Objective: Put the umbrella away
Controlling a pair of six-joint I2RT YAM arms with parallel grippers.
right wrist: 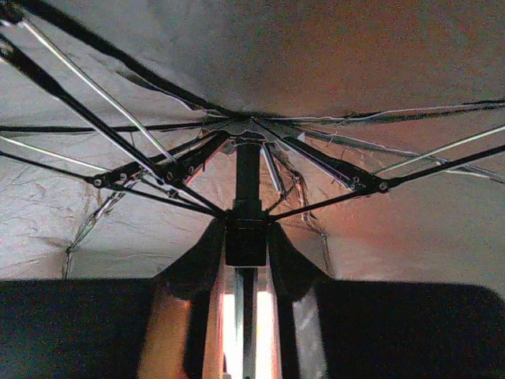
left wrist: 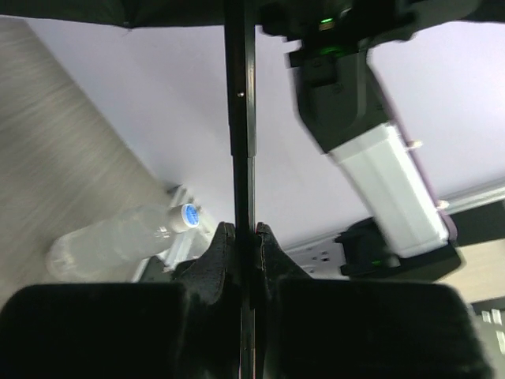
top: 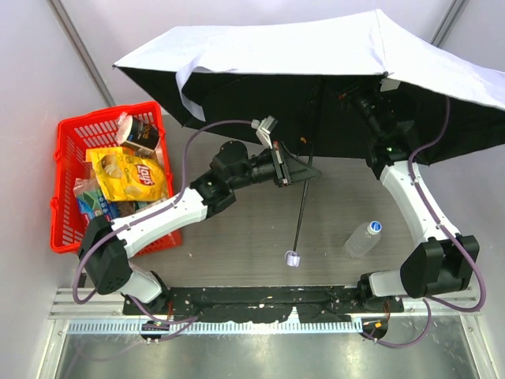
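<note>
A big open umbrella (top: 316, 55) is held up above the grey tabletop. Its pale top fills the far side, from 10 o'clock round to 2 o'clock, and you can see its dark inside. Its long way runs almost from 12 o'clock to 6 o'clock. The cloth end points to 12 o'clock and the grip end points to 6 o'clock, toward the arms.

A red basket (top: 71, 142) sits at 9 o'clock with a yellow chip bag (top: 134, 175) inside.

The left arm (top: 181, 209) reaches in from 8 o'clock. The left jaws are squeezed tight on the thin black shaft (top: 300, 217), about the middle of it. The left wrist view shows this up close: the shaft (left wrist: 239, 118) goes straight up between the two pressed tips.

The right arm (top: 410, 197) reaches under the cloth at 1 o'clock, so the view from above hides its tip. Only the right wrist view shows the thin ribs (right wrist: 126, 130) and the black slider (right wrist: 246, 249). The right jaws sit on both sides of the slider, very close. I cannot tell if they squeeze it.

A clear bottle (top: 363, 238) lies at 4 o'clock. The small handle (top: 293, 258) is at 6 o'clock.
</note>
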